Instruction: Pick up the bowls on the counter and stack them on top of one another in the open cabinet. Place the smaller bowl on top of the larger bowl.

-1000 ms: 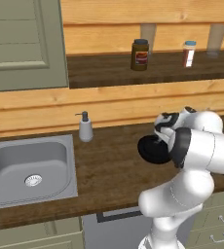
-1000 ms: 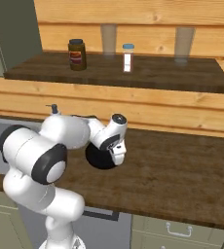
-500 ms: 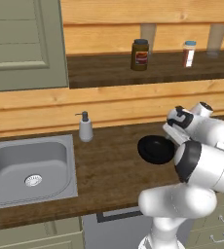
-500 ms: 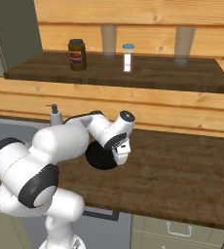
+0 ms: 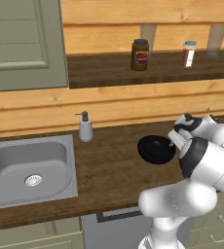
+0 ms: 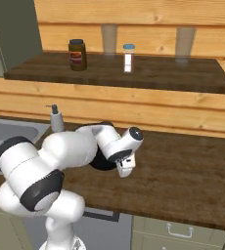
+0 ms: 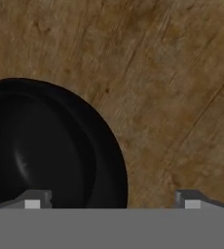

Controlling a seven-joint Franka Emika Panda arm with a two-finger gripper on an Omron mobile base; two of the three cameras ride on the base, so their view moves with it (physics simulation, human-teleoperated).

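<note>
Black bowl [image 7: 46,151] upright, mouth up, on counter [image 7: 172,73]; spread fingers [image 7: 33,199] astride its rim

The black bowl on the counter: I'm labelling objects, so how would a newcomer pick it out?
Find the dark wood counter right of the steel sink. The bowl sits there beside the robot's end effector; it is glossy, black and round, unlike the pale soap dispenser by the wall.
</note>
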